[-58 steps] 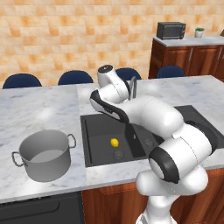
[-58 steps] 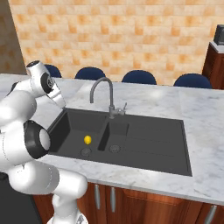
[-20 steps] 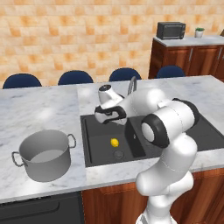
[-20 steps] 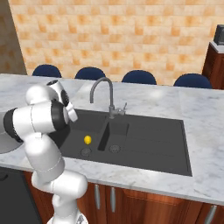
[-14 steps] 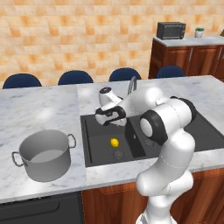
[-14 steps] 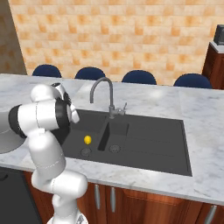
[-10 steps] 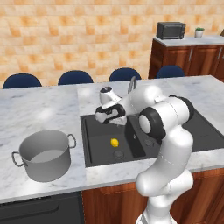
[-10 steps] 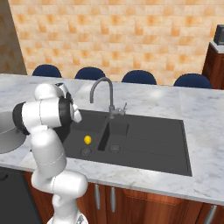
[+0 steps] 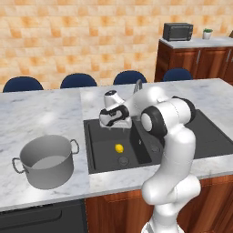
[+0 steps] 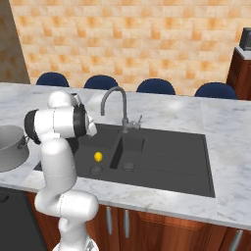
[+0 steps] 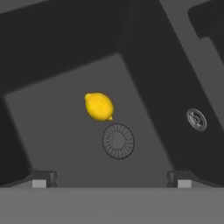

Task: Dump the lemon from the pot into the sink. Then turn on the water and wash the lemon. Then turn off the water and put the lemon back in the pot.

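Observation:
The lemon lies on the floor of the sink's left basin, just beside its round drain. My gripper hangs over that basin, pointing down at the lemon. It is open, fingertips wide apart with nothing between them. The grey pot stands upright on the counter left of the sink, its pale inside bare. No water runs from the gooseneck faucet.
Marble counter surrounds the sink. Several blue chairs line its far side. A microwave sits on a wooden cabinet at the back right. The second basin has its own drain.
The hand has dropped a little lower over the left basin and turned to face down into it. The lemon and pot have not moved.

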You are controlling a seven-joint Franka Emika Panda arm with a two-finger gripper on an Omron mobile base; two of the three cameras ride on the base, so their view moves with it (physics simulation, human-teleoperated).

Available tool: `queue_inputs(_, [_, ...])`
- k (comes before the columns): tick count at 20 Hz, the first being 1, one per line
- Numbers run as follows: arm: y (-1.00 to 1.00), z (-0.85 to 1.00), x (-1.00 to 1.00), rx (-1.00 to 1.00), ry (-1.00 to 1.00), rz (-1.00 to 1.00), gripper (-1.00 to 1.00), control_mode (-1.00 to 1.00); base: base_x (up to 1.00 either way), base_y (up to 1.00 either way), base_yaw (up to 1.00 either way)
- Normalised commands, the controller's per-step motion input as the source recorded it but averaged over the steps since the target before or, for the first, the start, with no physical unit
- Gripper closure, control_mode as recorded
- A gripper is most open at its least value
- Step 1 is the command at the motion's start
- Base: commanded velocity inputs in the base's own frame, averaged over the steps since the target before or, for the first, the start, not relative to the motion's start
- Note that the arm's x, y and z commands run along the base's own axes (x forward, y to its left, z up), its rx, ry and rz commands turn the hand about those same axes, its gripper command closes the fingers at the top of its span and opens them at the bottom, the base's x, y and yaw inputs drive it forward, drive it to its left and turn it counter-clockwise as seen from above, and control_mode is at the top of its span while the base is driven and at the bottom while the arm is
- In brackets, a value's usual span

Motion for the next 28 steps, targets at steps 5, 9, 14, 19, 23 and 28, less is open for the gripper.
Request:
queue_inputs(5, [0.0, -0.29, 0.08, -0.04, 0.0, 0.0, -1.0, -1.0, 0.0, 0.0, 0.0])
queue_inputs(9, [-0.04, -0.37, 0.35, -0.04, 0.0, 0.0, -1.0, -1.0, 0.0, 0.0, 0.0])
queue_inputs(14, [0.0, -0.46, 0.41, -0.02, 0.0, 0.0, -1.0, -1.0, 0.0, 0.0, 0.0])
queue_inputs(19, [0.0, -0.52, 0.36, 0.0, 0.0, 0.0, -1.0, -1.0, 0.0, 0.0, 0.0])
queue_inputs(23, [-0.04, -0.44, 0.16, 0.0, 0.03, 0.0, -1.0, -1.0, 0.0, 0.0, 0.0])
queue_inputs(28, [-0.08, -0.44, 0.01, 0.0, 0.04, 0.0, -1.0, -1.0, 0.0, 0.0, 0.0])
